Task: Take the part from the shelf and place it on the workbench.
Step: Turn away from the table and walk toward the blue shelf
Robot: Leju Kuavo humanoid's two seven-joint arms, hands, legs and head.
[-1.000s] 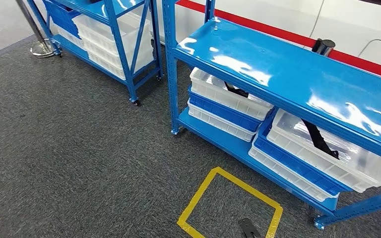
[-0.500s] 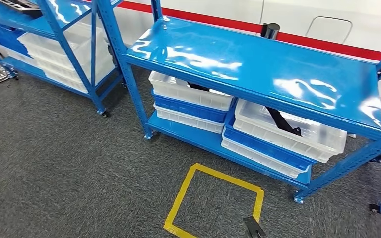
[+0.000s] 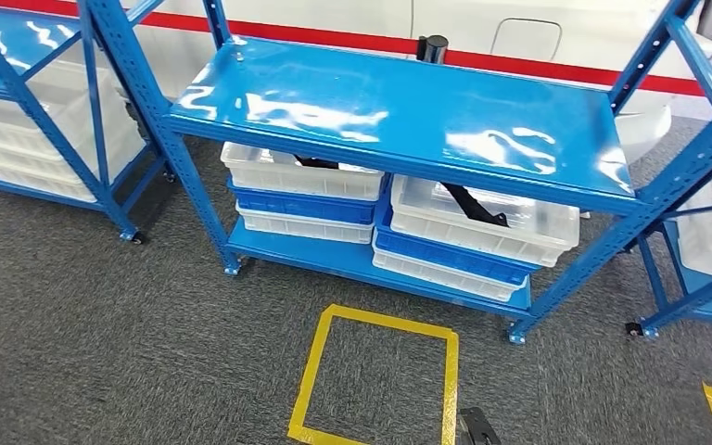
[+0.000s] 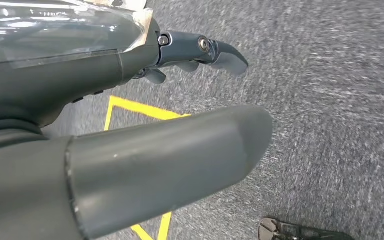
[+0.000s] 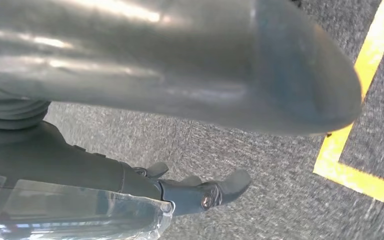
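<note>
- Far left there's a second blue metal rack with white plastic bins on it. Not my target as far as I can tell, so I'm ignoring it.
- My left hand hangs down by my side over the grey carpet. Thumb and dark fingers sit loosely apart and there's nothing in them.
- Dead ahead is the blue steel shelf unit with a glossy top deck. Stacked underneath are white and blue plastic trays.
- The white tray on the left stack has something dark poking out at the back; too hidden to say what.
- The white tray on the right stack holds a long black angled part lying slantwise inside. I reckon that's what I'm after, still sitting on the shelf.
- On the floor in front is a yellow tape square, just short of the lower shelf. My guess is it's the standing spot, so the job right now is getting squared up inside it, facing the shelf, before reaching.
- Tip for myself: the top deck overhangs the trays, so go in low and under it.
- My right hand also hangs over the carpet near the tape, fingers slightly apart, holding nothing.
</note>
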